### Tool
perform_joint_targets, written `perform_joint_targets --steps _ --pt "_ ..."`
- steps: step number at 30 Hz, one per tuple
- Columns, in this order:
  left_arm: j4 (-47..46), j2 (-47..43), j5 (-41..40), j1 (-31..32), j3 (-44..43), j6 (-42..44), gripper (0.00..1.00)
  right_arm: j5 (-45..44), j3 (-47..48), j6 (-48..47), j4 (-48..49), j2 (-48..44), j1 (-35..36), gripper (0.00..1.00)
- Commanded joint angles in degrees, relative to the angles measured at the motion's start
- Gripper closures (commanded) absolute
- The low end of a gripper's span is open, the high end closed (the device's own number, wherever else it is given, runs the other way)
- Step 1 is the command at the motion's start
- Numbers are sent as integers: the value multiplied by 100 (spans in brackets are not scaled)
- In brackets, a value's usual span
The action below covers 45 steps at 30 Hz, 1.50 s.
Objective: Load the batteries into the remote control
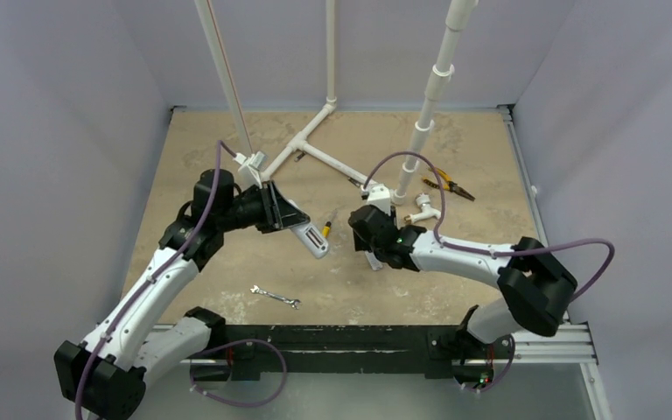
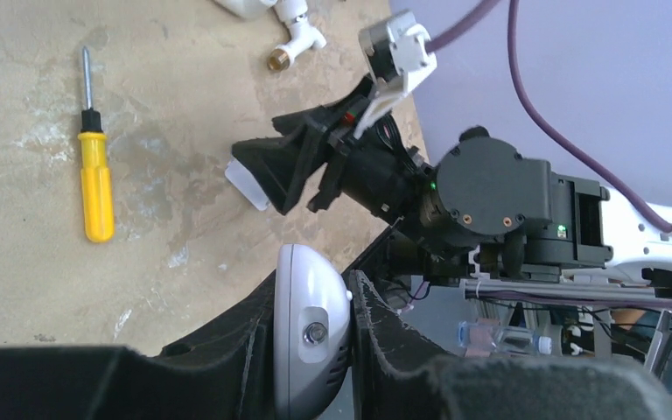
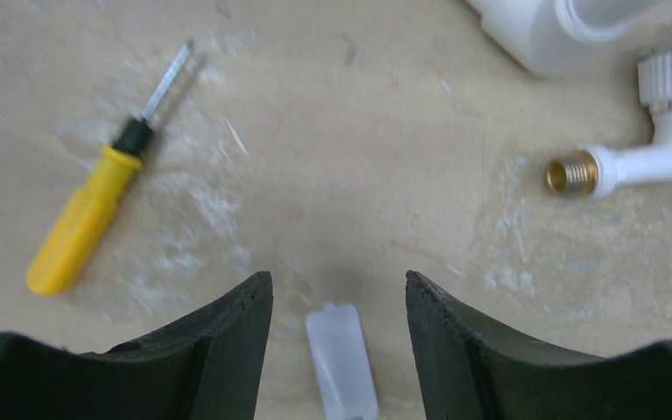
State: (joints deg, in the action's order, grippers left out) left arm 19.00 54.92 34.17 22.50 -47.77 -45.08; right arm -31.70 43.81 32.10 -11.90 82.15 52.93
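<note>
Left claw [image 2: 313,289]: squeezed tight on the remote control [image 1: 314,239].
Right claw [image 3: 339,284]: fingers apart, holding nothing; a small white piece [image 3: 343,363] lies between them.
Remote: near the yellow screwdriver [image 3: 83,223].
Feel: probably light, hard and slippy; best held by its long sides.

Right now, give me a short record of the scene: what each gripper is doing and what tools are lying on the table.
left gripper: shut on the remote control
right gripper: open, above a small white plastic piece on the table, not touching it
yellow screwdriver: flat on the table between the two grippers
wrench: on the table toward its near edge
pliers: far right of the table
</note>
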Motion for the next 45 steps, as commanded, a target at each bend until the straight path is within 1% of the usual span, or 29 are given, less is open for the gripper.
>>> perform_joint_targets --steps 1,4,9,14,16,22,24,27,33,45 --pt "-143 -572 -249 -35 17 155 100 -441 1223 403 -20 780 -108 44" --pt "-108 -802 -294 -35 51 160 100 -363 1981 918 -198 1417 -253 44" --pt "-107 -898 -223 -36 126 94 100 -492 3053 1584 -474 2340 -381 45" --pt "-89 -1085 -235 -39 186 65 100 -1042 3582 2458 -749 2811 -527 15" --pt "-58 -1149 -257 -36 181 77 100 -1150 3747 2581 -733 3042 -605 12" --pt "-24 -1252 -256 -43 187 52 100 -1651 4608 2740 -1166 3824 -699 11" --pt "0 -1272 -253 -36 188 52 100 -1804 4798 2895 -1347 4004 -736 13" --pt "58 -1323 -277 -41 172 68 100 -1950 4892 3196 -1484 4150 -812 17" --pt "130 -1337 -298 -35 104 82 100 -2087 5116 3350 -1607 4428 -942 22" --pt "176 -1335 -341 -40 14 66 100 -2179 5577 3346 -1666 4893 -1144 24"
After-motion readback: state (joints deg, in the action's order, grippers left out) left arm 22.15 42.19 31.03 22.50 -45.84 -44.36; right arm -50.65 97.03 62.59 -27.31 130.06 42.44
